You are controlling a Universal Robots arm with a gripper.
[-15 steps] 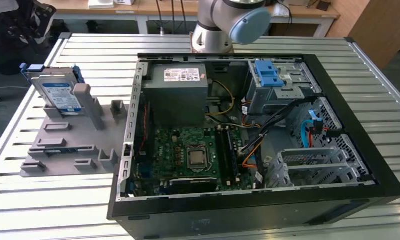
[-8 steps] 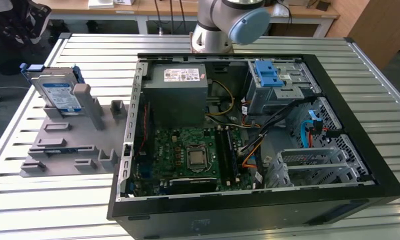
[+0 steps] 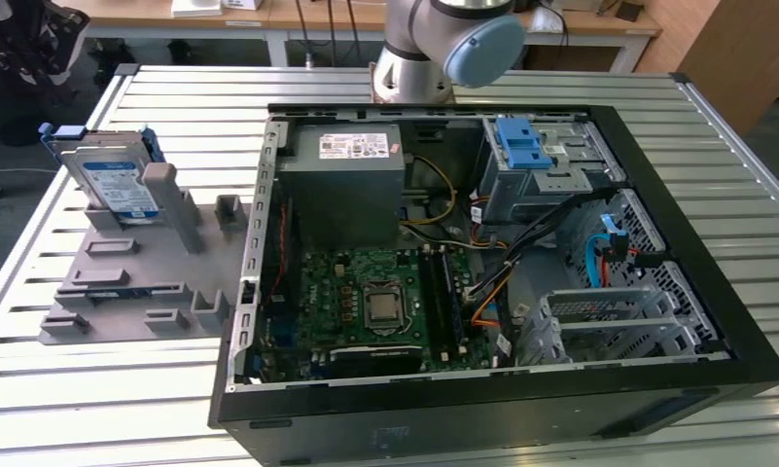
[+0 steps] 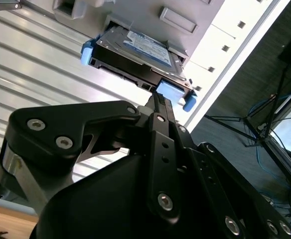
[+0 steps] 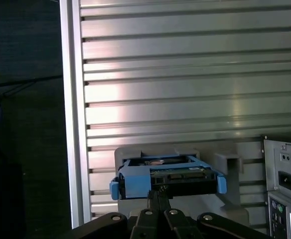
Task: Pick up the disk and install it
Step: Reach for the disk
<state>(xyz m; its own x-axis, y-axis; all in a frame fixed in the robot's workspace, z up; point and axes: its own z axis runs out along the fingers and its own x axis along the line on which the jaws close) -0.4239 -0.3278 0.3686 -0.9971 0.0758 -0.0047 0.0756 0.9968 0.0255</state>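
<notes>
Ribbed metal table [image 3: 104, 409], wooden desks [image 3: 299, 15] behind. We see an open computer case [image 3: 493, 418] on it. The disk [image 3: 114, 180] stands upright in a grey holder [image 3: 117, 292] at the exterior view's left. In both wrist views the gripper [image 4: 159, 97] [image 5: 159, 195], fingers drawn narrow together, sits at the disk's edge.

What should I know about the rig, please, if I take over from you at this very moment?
The gripper is shut, with its tips aimed at the blue-framed edge of the disk in both wrist views.
The disk stands on edge in the grey fixture on the table, to the exterior view's left of the open computer case.
Done: nothing shows yet; the disk is not lifted.
Left: pick-up and install.
</notes>
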